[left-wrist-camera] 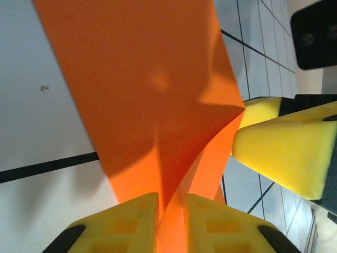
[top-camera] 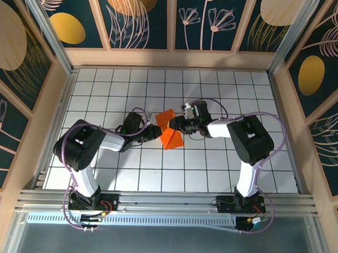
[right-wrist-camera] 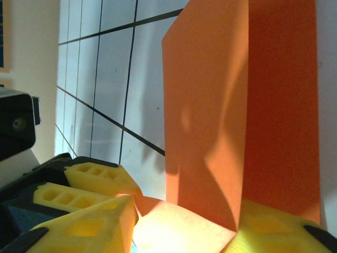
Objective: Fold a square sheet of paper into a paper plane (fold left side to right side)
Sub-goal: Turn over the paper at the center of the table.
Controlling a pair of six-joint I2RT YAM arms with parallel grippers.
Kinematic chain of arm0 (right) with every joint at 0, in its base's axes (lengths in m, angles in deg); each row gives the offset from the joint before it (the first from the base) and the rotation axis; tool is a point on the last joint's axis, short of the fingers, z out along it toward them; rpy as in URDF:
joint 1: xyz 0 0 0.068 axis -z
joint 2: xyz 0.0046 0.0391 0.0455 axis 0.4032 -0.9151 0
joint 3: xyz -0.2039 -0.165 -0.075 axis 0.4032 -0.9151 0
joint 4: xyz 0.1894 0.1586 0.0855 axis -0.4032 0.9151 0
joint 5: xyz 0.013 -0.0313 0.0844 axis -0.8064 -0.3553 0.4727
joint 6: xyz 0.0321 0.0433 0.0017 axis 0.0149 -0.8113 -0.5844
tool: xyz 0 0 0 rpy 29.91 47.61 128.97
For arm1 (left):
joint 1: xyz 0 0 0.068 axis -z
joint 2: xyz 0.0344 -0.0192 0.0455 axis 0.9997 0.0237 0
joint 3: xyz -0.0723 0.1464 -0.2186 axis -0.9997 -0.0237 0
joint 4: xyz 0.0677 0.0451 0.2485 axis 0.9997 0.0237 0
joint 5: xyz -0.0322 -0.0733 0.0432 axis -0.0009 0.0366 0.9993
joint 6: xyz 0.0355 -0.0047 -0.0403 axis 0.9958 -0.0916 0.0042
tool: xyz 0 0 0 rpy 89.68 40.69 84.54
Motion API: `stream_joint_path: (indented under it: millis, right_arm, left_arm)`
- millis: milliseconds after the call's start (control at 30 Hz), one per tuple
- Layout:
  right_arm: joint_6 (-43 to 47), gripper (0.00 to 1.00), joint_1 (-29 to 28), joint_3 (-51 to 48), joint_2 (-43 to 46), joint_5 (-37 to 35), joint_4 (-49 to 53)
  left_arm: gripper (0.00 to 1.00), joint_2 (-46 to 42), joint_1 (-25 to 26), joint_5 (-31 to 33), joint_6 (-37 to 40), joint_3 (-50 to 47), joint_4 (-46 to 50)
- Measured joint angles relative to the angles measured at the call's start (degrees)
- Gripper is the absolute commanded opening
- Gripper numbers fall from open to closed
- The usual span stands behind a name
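both jaws meet nose to nose, left slightly open around the paper (top-camera: pixel 171 137), right spread around it.

Square sheet of paper (left-wrist-camera: pixel 152 95): near edge hidden between pads of left end effector (left-wrist-camera: pixel 171 203); far end cropped. Right end effector (right-wrist-camera: pixel 184 224): finger bases cropped, contact unclear.

Orange sheet (left-wrist-camera: pixel 147 89) loose between left hand (left-wrist-camera: pixel 169 205) pads (left-wrist-camera: pixel 126 224), right hand (left-wrist-camera: pixel 242 129) at its raised edge
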Motion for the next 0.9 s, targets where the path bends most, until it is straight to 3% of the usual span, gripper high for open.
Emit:
stream_joint_path:
  millis: [167, 333, 533, 767, 900]
  right_arm:
    - [0.33, 0.24, -0.17, 0.22, -0.09, -0.68, 0.39]
    - [1.16, 0.01, -0.17, 0.22, 0.04, -1.68, 0.42]
    - [1.40, 0.00, 0.04, 0.20, 4.07, -3.21, 0.35]
    - [1.53, 0.00, 3.17, -1.84, 15.85, -3.80, -4.66]
    - [0.11, 0.00, 5.92, -4.55, 22.84, -2.69, -10.86]
  left_arm:
    - [0.25, 0.04, 0.00, 1.16, -0.02, 0.02, 1.09]
    - [0.35, -1.84, 0.00, 4.31, -0.59, -1.51, 1.27]
    - [0.49, -12.61, 0.00, 9.18, -0.94, -3.65, 2.29]
    - [0.88, -27.28, -0.02, 12.79, -1.27, -5.64, 1.62]
    - [0.94, -31.54, -0.02, 11.87, -2.62, -7.39, -3.02]
